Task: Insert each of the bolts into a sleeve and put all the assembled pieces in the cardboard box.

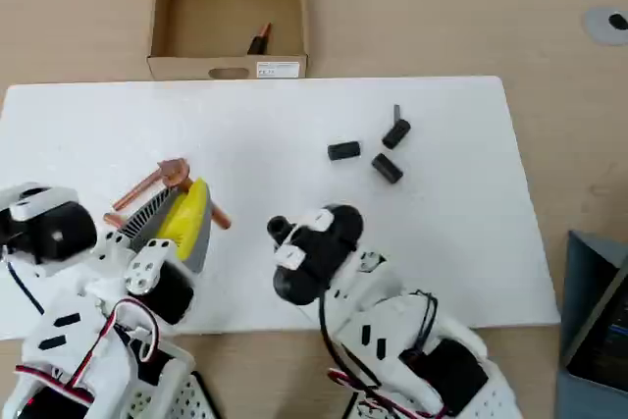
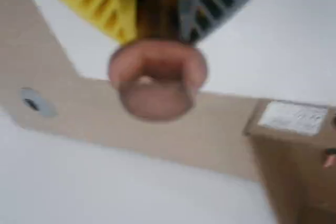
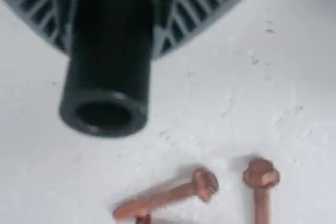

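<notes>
My left gripper (image 1: pixel 180 186), with one yellow and one grey finger, is shut on a copper bolt (image 2: pixel 156 82) whose head (image 1: pixel 175 171) sticks out past the fingertips above the white mat (image 1: pixel 255 115). My right gripper (image 1: pixel 282 233) is shut on a black sleeve (image 3: pixel 107 77), its open end facing the left arm. Three loose copper bolts (image 3: pixel 168 195) (image 3: pixel 261 182) lie on the mat by the left gripper. Three more black sleeves (image 1: pixel 343 151) (image 1: pixel 396 132) (image 1: pixel 387 168) lie right of centre. The cardboard box (image 1: pixel 228 68) at the back holds one assembled piece (image 1: pixel 258 38).
The white mat covers most of the wooden table. A grey round cap (image 1: pixel 608 23) sits in the table at the far right, and a dark grey case (image 1: pixel 594 321) stands at the right edge. The box's side (image 2: pixel 294 145) is near the left gripper's line.
</notes>
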### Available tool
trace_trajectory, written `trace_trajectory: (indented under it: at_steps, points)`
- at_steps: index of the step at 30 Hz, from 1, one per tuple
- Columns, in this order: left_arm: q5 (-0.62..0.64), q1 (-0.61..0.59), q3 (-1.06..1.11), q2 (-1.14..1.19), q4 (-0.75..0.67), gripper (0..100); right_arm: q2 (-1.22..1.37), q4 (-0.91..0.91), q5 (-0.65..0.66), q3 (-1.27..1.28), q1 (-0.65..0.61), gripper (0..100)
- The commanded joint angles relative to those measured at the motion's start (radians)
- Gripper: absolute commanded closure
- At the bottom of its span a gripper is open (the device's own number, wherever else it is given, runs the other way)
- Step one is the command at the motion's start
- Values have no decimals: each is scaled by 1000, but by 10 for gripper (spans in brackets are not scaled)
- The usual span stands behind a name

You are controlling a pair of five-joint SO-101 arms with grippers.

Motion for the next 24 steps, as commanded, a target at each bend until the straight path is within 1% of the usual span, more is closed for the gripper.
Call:
trace_trajectory:
  at_steps: [1,4,9,15,24]
  points:
    - [8,37,-8,-4,-35,1000,-122,-32,-2,-4,-13,989]
    - [20,60,-8,-4,-35,1000,-122,-32,6,-4,-13,989]
    - [107,64,-23,1,-37,1000,-122,-34,77,-8,-13,989]
    - [169,64,-12,1,-44,1000,-119,-92,77,-2,-13,989]
    - [172,64,89,-2,-120,1000,-120,-103,77,2,-13,989]
